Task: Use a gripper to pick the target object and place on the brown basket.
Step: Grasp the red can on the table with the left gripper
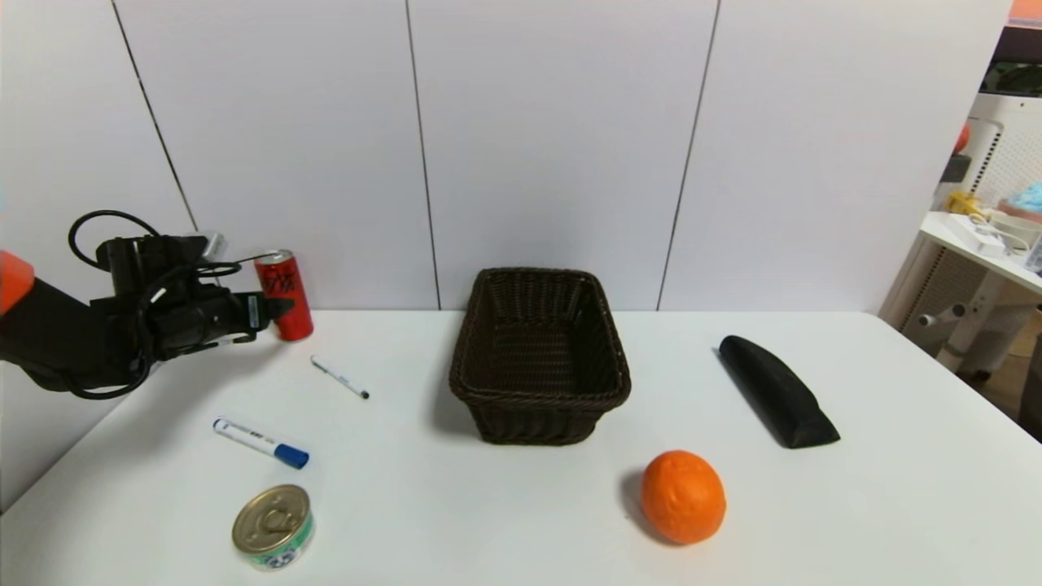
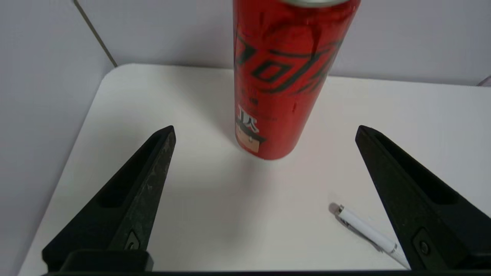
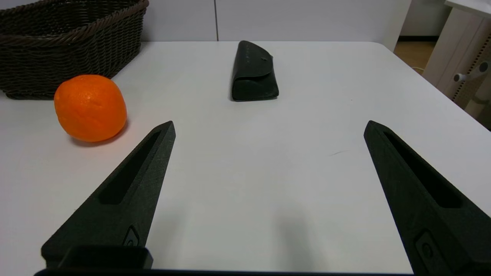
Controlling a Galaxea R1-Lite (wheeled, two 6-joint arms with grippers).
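Observation:
The tall red soda can (image 1: pixel 285 295) with black lettering stands upright at the table's far left, by the wall. My left gripper (image 1: pixel 273 309) is open and empty just left of the can, above the table. In the left wrist view the can (image 2: pixel 284 76) stands ahead of the gripper (image 2: pixel 264 132), beyond the fingertips (image 2: pixel 167 138), not between them. The brown wicker basket (image 1: pixel 539 358) sits empty at the table's middle back, and shows in the right wrist view (image 3: pixel 73 42). My right gripper (image 3: pixel 268 126) is open and empty over bare table; it is out of the head view.
A thin white pen (image 1: pixel 340 378) lies right of the can, also in the left wrist view (image 2: pixel 368 230). A blue-capped marker (image 1: pixel 260 443) and a gold-lidded tin (image 1: pixel 273 526) lie front left. An orange (image 1: pixel 682 496) and a black case (image 1: pixel 777 400) lie on the right.

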